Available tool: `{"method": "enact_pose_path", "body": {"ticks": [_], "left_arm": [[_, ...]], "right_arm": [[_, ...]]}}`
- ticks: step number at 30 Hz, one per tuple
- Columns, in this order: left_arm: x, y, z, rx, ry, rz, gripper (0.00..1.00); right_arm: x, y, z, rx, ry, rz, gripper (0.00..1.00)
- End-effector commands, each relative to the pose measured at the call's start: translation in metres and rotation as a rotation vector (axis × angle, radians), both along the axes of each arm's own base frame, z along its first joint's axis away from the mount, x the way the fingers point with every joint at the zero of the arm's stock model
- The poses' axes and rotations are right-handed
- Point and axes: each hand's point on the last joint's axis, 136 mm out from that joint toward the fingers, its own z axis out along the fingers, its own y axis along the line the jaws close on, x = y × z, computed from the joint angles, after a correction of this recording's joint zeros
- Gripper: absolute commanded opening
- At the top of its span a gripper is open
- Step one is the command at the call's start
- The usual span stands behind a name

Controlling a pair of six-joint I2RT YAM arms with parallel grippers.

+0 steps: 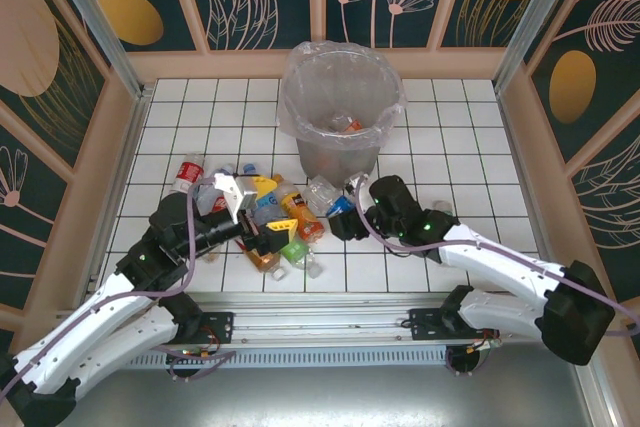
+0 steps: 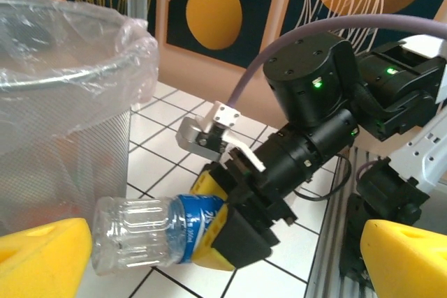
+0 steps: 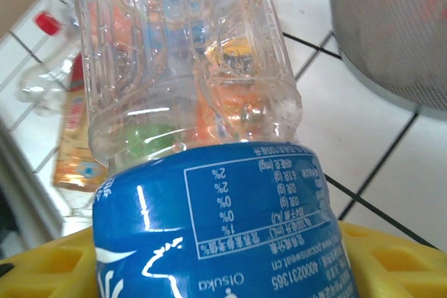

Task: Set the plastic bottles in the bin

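The bin (image 1: 340,112) is a grey round wastebasket with a clear liner at the back centre, and at least one bottle lies inside. Several plastic bottles (image 1: 290,227) lie heaped on the tiles in front of it. My right gripper (image 1: 338,211) is shut on a clear bottle with a blue label (image 1: 322,195), low by the bin's base. The left wrist view shows that bottle (image 2: 157,232) lying sideways between the right gripper's yellow pads (image 2: 209,185). In the right wrist view the blue label (image 3: 223,228) sits between my yellow fingers (image 3: 405,256). My left gripper (image 1: 272,205) hangs open over the heap.
The bin's mesh wall (image 2: 63,165) stands close on the left in the left wrist view. A red-capped bottle (image 1: 187,172) lies at the heap's left end. Raised wooden walls (image 1: 120,147) border the white tiled floor. The arms' base rail (image 1: 320,322) runs along the near edge.
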Motion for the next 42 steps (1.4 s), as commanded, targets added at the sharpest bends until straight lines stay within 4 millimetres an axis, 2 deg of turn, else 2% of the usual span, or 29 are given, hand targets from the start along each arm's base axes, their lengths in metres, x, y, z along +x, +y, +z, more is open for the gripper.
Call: {"method": "enact_pose_path", "body": {"ticks": [1, 8, 14, 18, 22, 28, 34, 35, 42], "left_arm": [[0.002, 0.003, 0.009, -0.034, -0.039, 0.026, 0.99], [0.001, 0.001, 0.008, -0.033, -0.035, 0.013, 0.99], [-0.001, 0.001, 0.01, -0.036, -0.041, 0.002, 0.98], [-0.002, 0.001, 0.01, -0.033, -0.04, -0.002, 0.98], [-0.003, -0.001, 0.009, -0.031, -0.032, -0.014, 0.98], [-0.003, -0.005, 0.007, -0.029, -0.017, -0.036, 0.99], [0.003, -0.005, 0.004, -0.038, -0.024, -0.007, 0.98], [0.005, -0.005, 0.005, -0.032, -0.026, -0.002, 0.99], [0.017, -0.002, 0.003, 0.023, -0.066, 0.058, 0.99]], "right_arm": [[-0.006, 0.015, 0.055, 0.112, -0.053, 0.071, 0.6], [0.013, 0.031, 0.127, 0.178, -0.197, 0.087, 0.59], [0.056, 0.027, 0.181, 0.181, -0.305, -0.022, 0.58], [0.092, 0.016, 0.198, 0.145, -0.344, -0.119, 0.56], [0.123, 0.005, 0.202, 0.106, -0.344, -0.157, 0.57], [0.159, -0.002, 0.195, 0.039, -0.294, -0.152, 0.58], [0.181, 0.007, 0.177, -0.025, -0.233, -0.137, 0.58], [0.192, -0.003, 0.172, -0.038, -0.215, -0.158, 0.58], [0.215, -0.002, 0.145, -0.11, -0.145, -0.174, 0.59]]}}
